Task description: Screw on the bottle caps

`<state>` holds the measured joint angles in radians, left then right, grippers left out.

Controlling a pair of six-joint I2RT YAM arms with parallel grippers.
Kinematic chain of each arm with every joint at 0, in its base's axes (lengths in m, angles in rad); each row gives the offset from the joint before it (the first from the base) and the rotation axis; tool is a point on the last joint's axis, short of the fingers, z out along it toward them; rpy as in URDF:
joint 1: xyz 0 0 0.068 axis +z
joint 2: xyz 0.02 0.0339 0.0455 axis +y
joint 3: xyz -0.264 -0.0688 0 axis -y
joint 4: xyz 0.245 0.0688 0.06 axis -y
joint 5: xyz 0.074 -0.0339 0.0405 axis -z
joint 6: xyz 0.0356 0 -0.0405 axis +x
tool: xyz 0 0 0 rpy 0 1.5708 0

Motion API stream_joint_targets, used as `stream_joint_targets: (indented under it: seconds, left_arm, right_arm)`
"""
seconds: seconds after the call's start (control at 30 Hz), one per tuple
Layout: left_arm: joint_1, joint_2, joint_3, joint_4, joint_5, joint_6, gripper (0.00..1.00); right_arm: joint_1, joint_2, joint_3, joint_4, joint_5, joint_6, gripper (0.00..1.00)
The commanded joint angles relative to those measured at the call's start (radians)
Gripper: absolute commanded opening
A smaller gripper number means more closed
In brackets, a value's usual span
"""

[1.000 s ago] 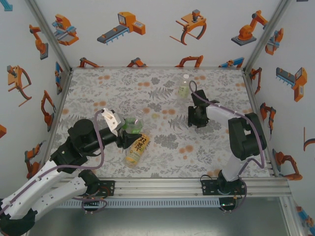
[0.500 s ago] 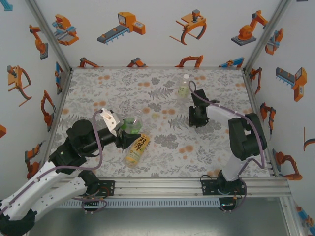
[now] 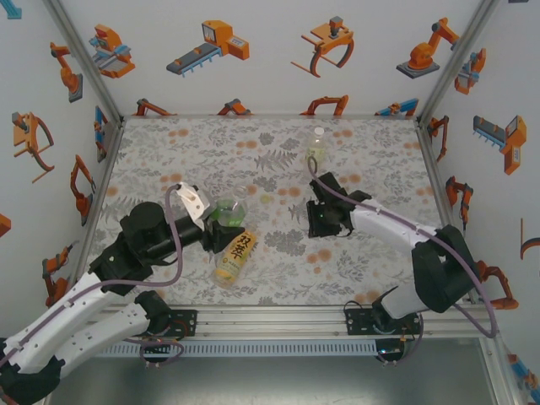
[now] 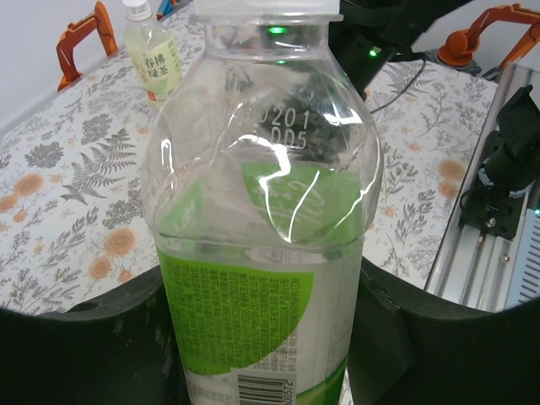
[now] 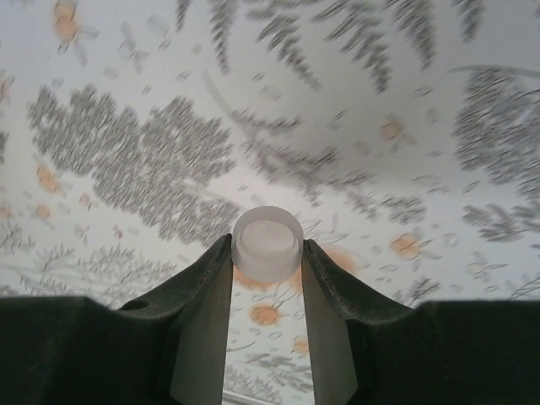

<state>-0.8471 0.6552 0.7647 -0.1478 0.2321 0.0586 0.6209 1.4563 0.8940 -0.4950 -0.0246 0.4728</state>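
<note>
We had the right pincer (image 5: 267,253) pinching a white cap (image 5: 267,239) over the bench (image 5: 126,152), the left pincer (image 4: 266,354) clamped round the green-labelled bottle (image 4: 261,211). Our call: centre it level over the neck, then twist. The far bottle (image 3: 315,152) stood capped, holding pale liquid; the amber bottle (image 3: 234,256) lay nearby.

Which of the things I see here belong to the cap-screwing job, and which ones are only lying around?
Belong to the job:
white cap
green-label bottle

Only around:
amber bottle, lying on its side
pale-label bottle, standing at the back
flowered tablecloth
robot stickers on the walls
metal rail
</note>
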Motion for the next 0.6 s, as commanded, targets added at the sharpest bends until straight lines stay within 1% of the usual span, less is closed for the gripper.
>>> stream_joint_targets:
  seconds: [0.0,0.13,0.23,0.4,0.57]
  left_arm:
    - [0.005,0.002,-0.008,0.052,0.034,-0.017,0.0]
    - [0.005,0.0,-0.013,0.061,0.041,-0.03,0.0]
    - [0.005,-0.001,-0.021,0.063,0.037,-0.036,0.0]
    - [0.005,-0.007,-0.027,0.061,0.041,-0.044,0.0]
    - [0.005,-0.019,-0.028,0.043,0.024,-0.036,0.0]
  right_arm:
    - [0.096,-0.027,-0.026,-0.043,0.041,0.096,0.34]
    - [0.22,-0.003,-0.041,-0.045,0.085,0.161,0.34]
    - [0.278,0.04,-0.043,-0.033,0.097,0.188,0.35]
    - [0.319,0.098,-0.029,-0.031,0.115,0.201,0.36]
    - [0.324,0.096,0.0,-0.061,0.134,0.196,0.43]
